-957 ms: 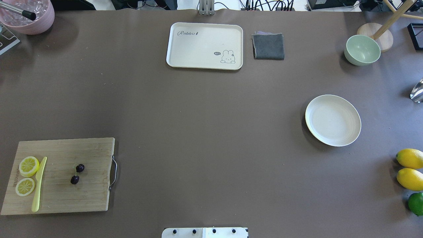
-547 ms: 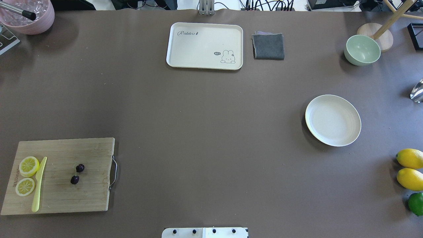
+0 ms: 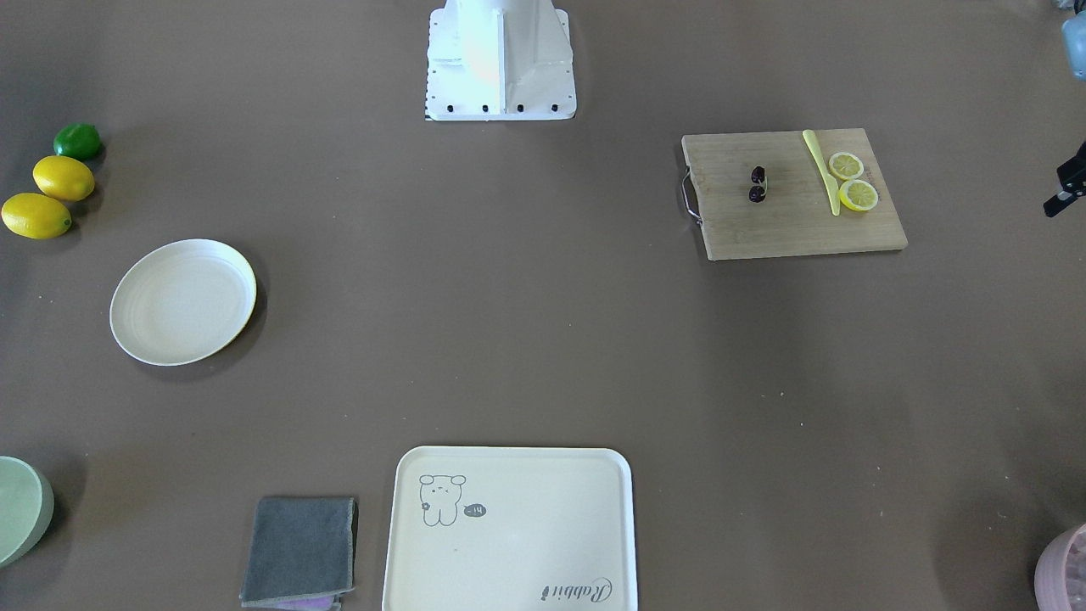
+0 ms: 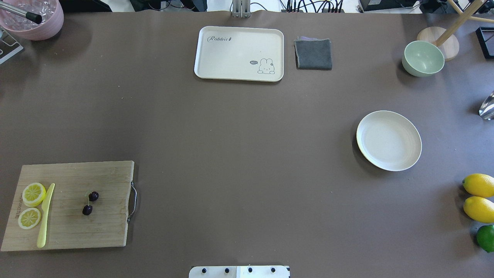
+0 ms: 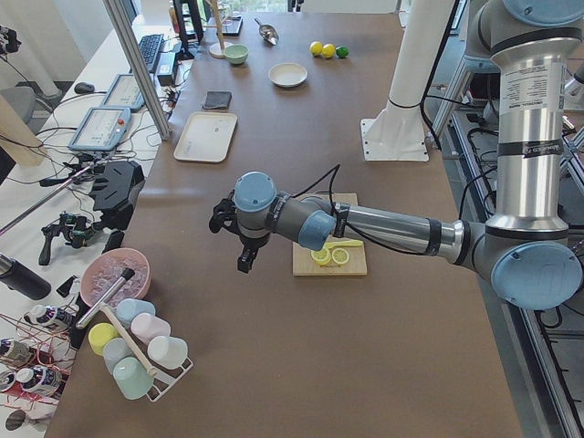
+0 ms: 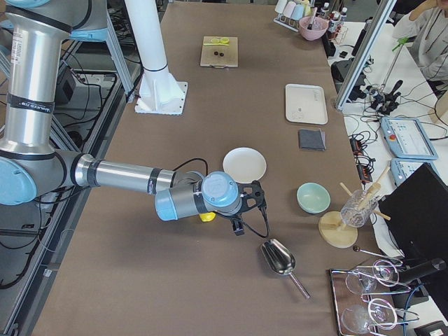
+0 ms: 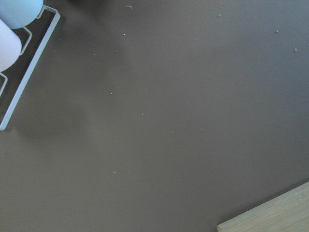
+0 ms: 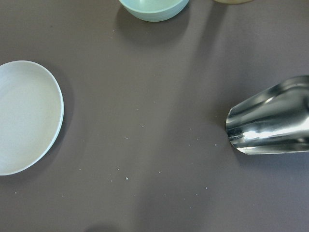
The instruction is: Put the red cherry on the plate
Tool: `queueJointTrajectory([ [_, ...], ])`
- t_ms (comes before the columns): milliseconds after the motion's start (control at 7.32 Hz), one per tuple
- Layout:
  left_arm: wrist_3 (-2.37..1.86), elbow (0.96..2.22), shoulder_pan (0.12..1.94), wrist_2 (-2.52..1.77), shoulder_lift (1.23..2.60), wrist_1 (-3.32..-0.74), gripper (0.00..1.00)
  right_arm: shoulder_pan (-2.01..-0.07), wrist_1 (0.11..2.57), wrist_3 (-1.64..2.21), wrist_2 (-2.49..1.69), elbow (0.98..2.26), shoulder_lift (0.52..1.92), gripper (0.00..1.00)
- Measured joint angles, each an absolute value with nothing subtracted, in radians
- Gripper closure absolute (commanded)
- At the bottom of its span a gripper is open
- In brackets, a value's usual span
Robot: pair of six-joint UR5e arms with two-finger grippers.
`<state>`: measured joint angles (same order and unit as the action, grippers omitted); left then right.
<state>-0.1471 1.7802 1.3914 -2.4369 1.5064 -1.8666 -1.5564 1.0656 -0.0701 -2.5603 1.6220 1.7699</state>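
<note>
Cherry: the red cherry, two dark fruits on one pale stem, lies loose on the cutting board, held by nothing. From the left gripper it lies beyond the lemon slices and the knife. It is well apart from the right gripper.
Board: its end is just beside the left gripper; one corner shows at the edge of the left wrist view.
Slices and knife: two lemon slices are at the board end nearest the left gripper. The yellow knife is just beside them, between them and the cherry.
Left gripper: hangs over bare table, between the board and a rack of cups. I cannot tell how far its jaws stand apart; nothing shows in its grip.
Plate: the plate sits bare, near the right gripper and far from the left one.
Right gripper: hangs above the table between the plate and a metal scoop. Its opening cannot be told; nothing shows in its grip.
Bowl: a pale green bowl stands near the right gripper, beyond the plate and scoop.
</note>
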Motion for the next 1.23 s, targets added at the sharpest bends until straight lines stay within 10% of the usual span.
queueJointTrajectory([
  [1230,-0.625,1.969,1.109,-2.348,1.522,-1.950,0.03,-1.128,1.020,0.437,-2.397,1.494,1.496,0.02],
])
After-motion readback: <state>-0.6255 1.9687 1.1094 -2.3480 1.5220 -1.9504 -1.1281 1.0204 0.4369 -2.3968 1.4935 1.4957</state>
